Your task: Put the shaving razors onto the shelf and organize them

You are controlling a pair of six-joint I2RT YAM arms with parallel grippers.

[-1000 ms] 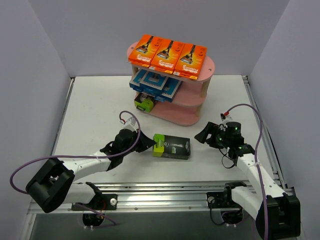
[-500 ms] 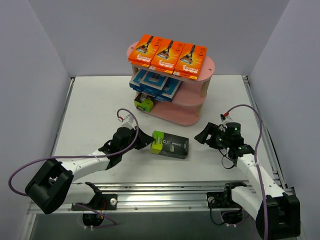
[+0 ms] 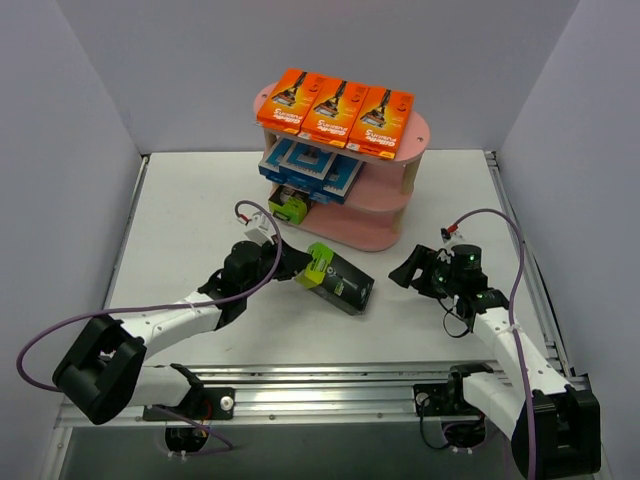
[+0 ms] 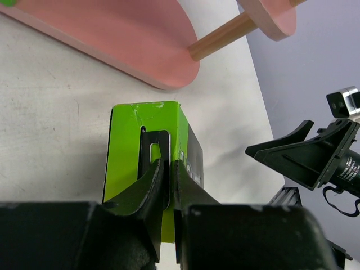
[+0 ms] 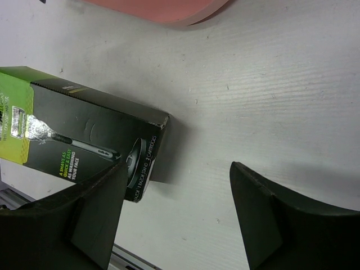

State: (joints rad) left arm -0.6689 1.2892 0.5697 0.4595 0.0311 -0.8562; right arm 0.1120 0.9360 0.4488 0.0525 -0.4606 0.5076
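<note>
My left gripper (image 3: 297,267) is shut on the hang tab at the lime end of a black-and-lime razor pack (image 3: 340,281). The pack lies aslant in front of the pink shelf (image 3: 372,232), lime end raised, black end low by the table. The left wrist view shows the fingertips (image 4: 167,166) pinching the tab of the pack (image 4: 126,160), with the shelf's bottom board (image 4: 129,39) just ahead. Three orange packs (image 3: 335,110) lie on the top tier, blue-and-white packs (image 3: 310,170) on the middle one, and a black-and-lime pack (image 3: 290,206) on the bottom one. My right gripper (image 3: 405,270) stands open and empty to the right of the held pack (image 5: 84,129).
A pale wooden post (image 4: 219,40) of the shelf rises at the right of the bottom board. Grey walls close the table on the left, back and right. A metal rail (image 3: 330,378) runs along the near edge between the arm bases.
My left gripper has moved toward the shelf with the pack's lime end, lifting it and swinging the pack from lying flat to a diagonal. The right arm has stayed still.
</note>
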